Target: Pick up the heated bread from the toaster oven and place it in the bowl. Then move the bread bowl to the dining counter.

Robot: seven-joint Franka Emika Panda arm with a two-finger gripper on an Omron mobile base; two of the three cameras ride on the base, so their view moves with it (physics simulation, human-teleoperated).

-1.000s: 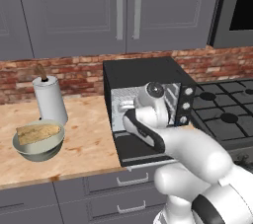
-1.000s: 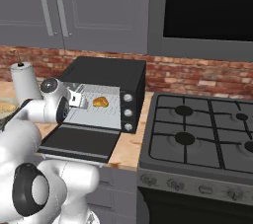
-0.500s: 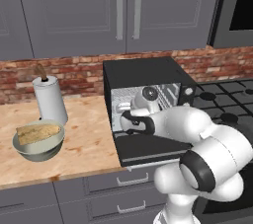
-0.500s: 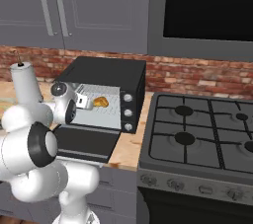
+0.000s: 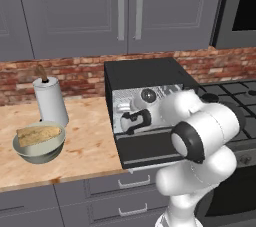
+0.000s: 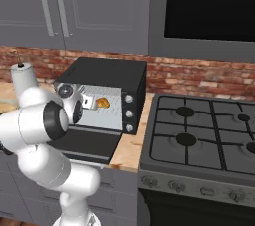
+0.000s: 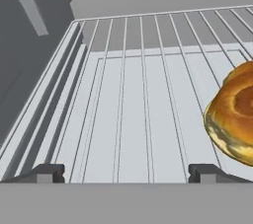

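1. Kitchen wall of red brick under grey cupboards; a wood-grain worktop (image 5: 85, 156) carries the toaster oven (image 5: 145, 78), with a stove (image 6: 199, 145) just to its right.

2. Oven door (image 6: 87, 145) is dropped flat toward the robot. The wire rack (image 7: 133, 94) inside is in plain view, silvery.

3. The heated bread (image 7: 234, 114) lies on the rack, toward the right edge of the hand view; from the right base view it shows as a small golden-orange lump (image 6: 102, 102) in the oven mouth.

4. The gripper (image 7: 126, 172) is inside the oven mouth, jaws spread wide with nothing between them. The bread sits beyond and to the right of the right fingertip (image 7: 210, 172), not between the tips.

5. Bowl (image 5: 39, 143) stands on the worktop well to the left of the oven, just in front of the paper towel roll (image 5: 50, 101). A long pale loaf (image 5: 40, 133) already lies in it.

6. Progress, as judged: early. Door open and reach made; bread not yet grasped, not yet in the bowl, bowl not yet carried to the dining counter.

7. Orientation of bread: rounded and lumpy, cut off at the picture edge. Visible part looks slightly taller than wide in the hand view; a true long axis cannot be told.

8. Judgement: the hand likely needs shifting rightward before the jaws can straddle the bread.
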